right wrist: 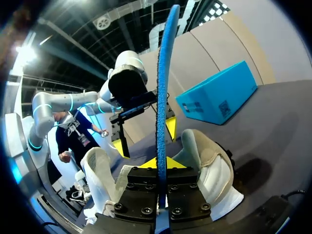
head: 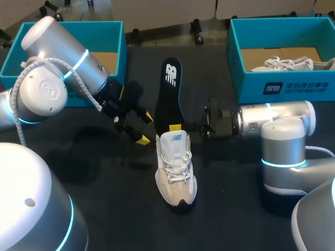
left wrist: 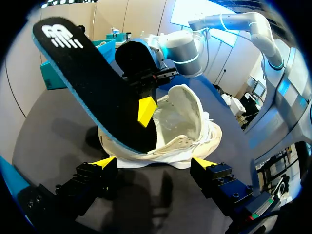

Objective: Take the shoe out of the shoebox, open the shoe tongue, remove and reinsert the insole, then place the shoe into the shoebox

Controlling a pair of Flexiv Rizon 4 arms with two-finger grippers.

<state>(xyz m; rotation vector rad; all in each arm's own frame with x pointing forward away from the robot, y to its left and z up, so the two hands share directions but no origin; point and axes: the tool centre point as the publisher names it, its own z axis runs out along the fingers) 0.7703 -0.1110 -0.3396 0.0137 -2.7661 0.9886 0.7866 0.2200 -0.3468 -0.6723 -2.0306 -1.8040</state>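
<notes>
Dark matte table point(head: 235, 209) carries the cream fabric shoe point(head: 176, 167) with white laces, standing on its sole at the middle, toe toward me, mouth gaping. My right gripper point(head: 180, 127) is clenched on the insole point(head: 170, 91), a thin, flat, black-topped sheet with a blue foam edge. Its front end sits in the shoe's mouth and its rounded heel end slants out beyond it. My left gripper point(head: 145, 128) hangs just beside the shoe's collar, fingers spread, grasping nothing. Teal cardboard, the left shoebox point(head: 112, 31) and right shoebox point(head: 282, 86) stand at the far corners.
</notes>
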